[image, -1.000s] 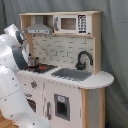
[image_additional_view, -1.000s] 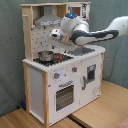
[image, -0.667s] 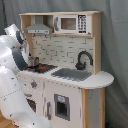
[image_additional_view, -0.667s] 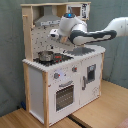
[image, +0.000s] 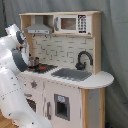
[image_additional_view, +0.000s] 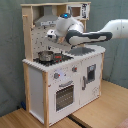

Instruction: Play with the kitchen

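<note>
Grey backdrop, pale-wood kitchen (image: 70, 85) (image_additional_view: 60, 75) — glossy white arm (image_additional_view: 92, 35)

Both exterior views are softly blurred, with no crisp edges anywhere. Light is even and moderately bright, seemingly from above. In the first exterior view, shade gathers under the hood (image: 39, 30) at 10 o'clock. In the second exterior view, the white arm (image_additional_view: 102, 33) at 2 o'clock looks washed out.
</note>
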{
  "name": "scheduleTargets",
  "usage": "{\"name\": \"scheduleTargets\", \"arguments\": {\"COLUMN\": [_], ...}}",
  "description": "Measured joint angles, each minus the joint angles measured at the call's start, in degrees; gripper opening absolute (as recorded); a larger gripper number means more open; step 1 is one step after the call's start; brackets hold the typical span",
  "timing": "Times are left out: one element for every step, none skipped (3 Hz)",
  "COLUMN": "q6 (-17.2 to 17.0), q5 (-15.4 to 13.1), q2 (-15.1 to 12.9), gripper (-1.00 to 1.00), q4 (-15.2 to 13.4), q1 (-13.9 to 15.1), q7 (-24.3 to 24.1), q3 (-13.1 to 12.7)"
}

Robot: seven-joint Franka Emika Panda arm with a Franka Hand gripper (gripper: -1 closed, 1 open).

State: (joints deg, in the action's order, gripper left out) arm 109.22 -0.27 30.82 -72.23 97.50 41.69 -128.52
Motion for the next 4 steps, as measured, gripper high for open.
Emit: {"name": "scheduleTargets", "arguments": {"q6": [-2.22, -4.6, -6.98, -9.82], "q5": [2.34, 4.0, 4.97, 5.45], "q2": [3.08, 5.66, 7.54, 8.79], "gripper": [1.0, 1.0, 1.0, 1.0], "q4": [5.08, 9.73, 13.65, 17.34], "q1": [3.99, 7.47, 10.34, 13.2], "q7": [1.34, 2.24, 2.74, 3.03], "q3": [-2.51, -4.87, -7.03, -9.65]}}
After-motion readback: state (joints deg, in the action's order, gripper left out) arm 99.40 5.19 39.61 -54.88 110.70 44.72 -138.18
